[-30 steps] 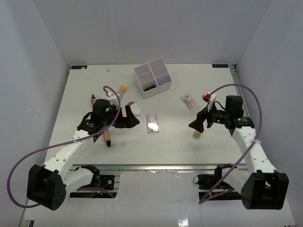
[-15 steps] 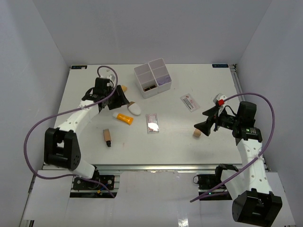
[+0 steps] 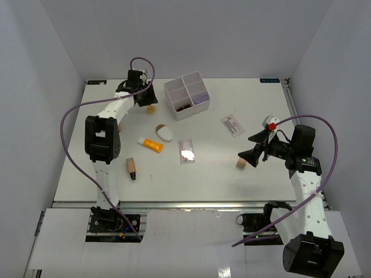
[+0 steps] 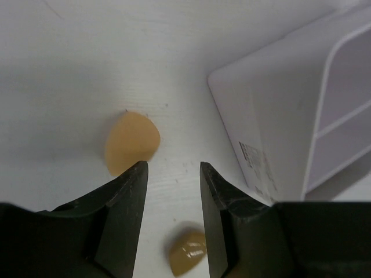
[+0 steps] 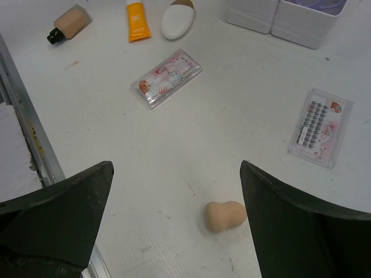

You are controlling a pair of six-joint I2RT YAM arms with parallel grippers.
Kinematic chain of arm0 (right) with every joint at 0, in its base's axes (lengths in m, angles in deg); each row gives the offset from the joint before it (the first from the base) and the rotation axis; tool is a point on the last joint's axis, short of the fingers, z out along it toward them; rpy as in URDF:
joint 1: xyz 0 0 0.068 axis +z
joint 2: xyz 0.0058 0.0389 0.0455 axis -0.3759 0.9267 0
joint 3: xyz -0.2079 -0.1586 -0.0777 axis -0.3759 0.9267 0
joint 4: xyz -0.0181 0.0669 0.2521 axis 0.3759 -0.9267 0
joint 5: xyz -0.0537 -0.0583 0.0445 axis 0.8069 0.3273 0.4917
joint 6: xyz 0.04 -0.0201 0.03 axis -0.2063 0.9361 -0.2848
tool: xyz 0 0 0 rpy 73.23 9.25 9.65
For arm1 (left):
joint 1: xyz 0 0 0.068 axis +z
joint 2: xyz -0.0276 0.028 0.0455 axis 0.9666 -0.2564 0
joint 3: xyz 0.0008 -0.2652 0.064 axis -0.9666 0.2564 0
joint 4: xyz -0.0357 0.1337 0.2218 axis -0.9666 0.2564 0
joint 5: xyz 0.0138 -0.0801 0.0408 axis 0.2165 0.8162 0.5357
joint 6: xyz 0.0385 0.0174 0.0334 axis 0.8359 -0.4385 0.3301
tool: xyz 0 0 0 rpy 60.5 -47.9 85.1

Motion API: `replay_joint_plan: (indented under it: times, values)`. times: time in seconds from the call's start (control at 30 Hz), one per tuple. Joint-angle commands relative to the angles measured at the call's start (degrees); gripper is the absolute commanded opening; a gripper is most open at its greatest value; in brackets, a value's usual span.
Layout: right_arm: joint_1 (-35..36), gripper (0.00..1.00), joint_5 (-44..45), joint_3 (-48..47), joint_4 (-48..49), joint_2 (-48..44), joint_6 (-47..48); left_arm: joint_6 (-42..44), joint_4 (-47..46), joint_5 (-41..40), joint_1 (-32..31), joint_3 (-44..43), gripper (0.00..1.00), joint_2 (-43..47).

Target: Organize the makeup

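My left gripper (image 3: 143,99) reaches to the far left of the table beside the white box (image 3: 186,94). Its jaws stand partly apart, open (image 4: 173,166). A beige sponge (image 4: 132,143) lies just beyond the left fingertip. A small glossy tan lump (image 4: 186,259) shows between the fingers, near the right one. My right gripper (image 3: 248,149) hangs wide open (image 5: 175,168) over a second beige sponge (image 5: 225,216). On the table lie the orange tube (image 3: 152,145), the tan bottle (image 3: 132,168), the pink palette (image 3: 186,150) and the white-red packet (image 3: 232,125).
A white oval piece with a brown end (image 3: 164,132) lies between the tube and the box. The box holds something dark in its near compartment. The box wall (image 4: 272,116) stands close on the right of my left gripper. A metal rail (image 5: 29,133) edges the table.
My left arm has swung from the orange tube to the back left by the box, and its jaws have narrowed. My right arm moved only a little, then held still.
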Motion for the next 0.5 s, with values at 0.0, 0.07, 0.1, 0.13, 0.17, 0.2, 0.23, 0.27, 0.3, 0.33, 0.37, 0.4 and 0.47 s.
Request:
replay_joint_plan:
  times: [0.0,0.07,0.1,0.13,0.17,0.2,0.23,0.27,0.3,0.33,0.37,0.4,0.47]
  values:
    - [-0.31,0.96,-1.33,0.46,0.7,0.76,0.13,8.95,1.28,-3.53,0.24,-8.87,0.51,-5.18]
    - [-0.33,0.96,-1.37,0.57,0.74,1.06,0.17,11.0,1.22,-5.15,0.16,-10.61,0.51,-6.82]
    - [-0.34,0.96,-1.41,0.59,0.74,1.12,0.24,11.82,1.19,-5.95,0.16,-11.06,0.5,-7.25]
    - [-0.39,0.96,-1.51,0.54,0.81,1.22,0.32,12.64,0.86,-6.3,0.16,-11.02,0.49,-7.59]
    - [-0.37,0.96,-1.65,0.53,0.91,1.4,0.39,13.59,0.2,-6.41,0.14,-10.66,0.48,-8.12]
    - [-0.32,0.96,-1.53,0.47,0.92,1.46,0.45,14.31,-0.39,-6.71,0.09,-9.95,0.47,-8.06]
    - [-0.34,0.96,-1.42,0.46,0.95,1.47,0.5,14.94,-0.91,-6.98,0.03,-9.09,0.47,-8.09]
    - [-0.39,0.96,-1.32,0.46,1.0,1.47,0.55,15.53,-1.37,-7.37,-0.03,-8.2,0.47,-8.15]
    - [-0.47,0.96,-1.32,0.54,1.0,1.48,0.55,16.1,-1.53,-8.81,-0.11,-7.55,0.47,-8.31]
    - [-0.47,0.96,-1.22,0.54,1.0,1.53,0.55,16.41,-1.48,-9.43,-0.21,-7.45,0.47,-8.62]
    - [-0.46,0.97,-1.13,0.54,1.02,1.58,0.55,16.67,-1.45,-9.96,-0.3,-7.24,0.47,-8.87]
    - [-0.4,0.97,-1.07,0.54,1.07,1.63,0.55,16.84,-1.45,-10.29,-0.35,-6.8,0.47,-8.98]
    - [-0.44,0.97,-0.96,0.54,1.09,1.55,0.55,17.08,-1.45,-10.93,-0.56,-6.09,0.45,-9.01]
